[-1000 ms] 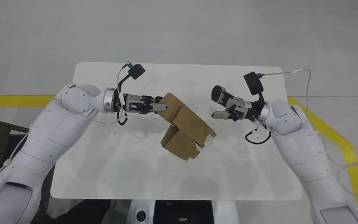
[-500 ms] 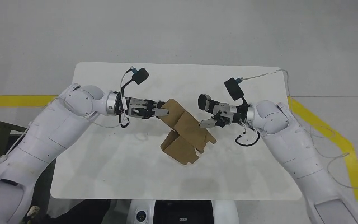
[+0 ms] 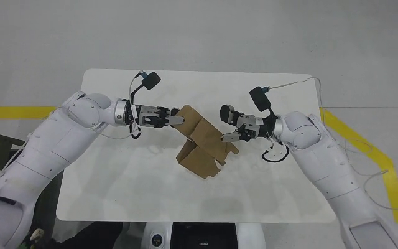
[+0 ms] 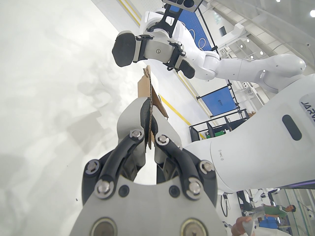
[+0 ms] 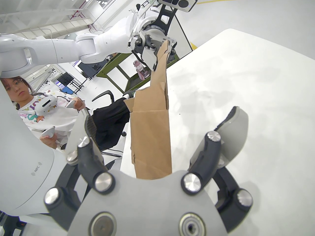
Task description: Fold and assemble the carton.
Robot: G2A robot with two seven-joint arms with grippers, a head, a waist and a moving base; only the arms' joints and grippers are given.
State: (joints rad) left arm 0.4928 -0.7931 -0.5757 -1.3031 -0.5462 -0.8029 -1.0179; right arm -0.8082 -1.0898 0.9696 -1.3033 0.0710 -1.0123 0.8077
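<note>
A brown cardboard carton (image 3: 202, 143), partly folded, is held up over the middle of the white table (image 3: 124, 187). My left gripper (image 3: 176, 118) is shut on the carton's far-left flap, whose thin edge (image 4: 150, 114) shows pinched between its pads. My right gripper (image 3: 226, 123) stands open at the carton's right end, its two fingers on either side of the cardboard panel (image 5: 150, 133) without closing on it. In the right wrist view the left gripper (image 5: 157, 52) grips the far end of the carton.
The table's front half and both back corners have free room. A cable (image 3: 298, 82) runs along the back right edge. A yellow floor line (image 3: 25, 112) passes beside the table on both sides.
My right gripper has come in from the right and now straddles the carton's right end. The left gripper still holds the flap, and the carton has shifted slightly.
</note>
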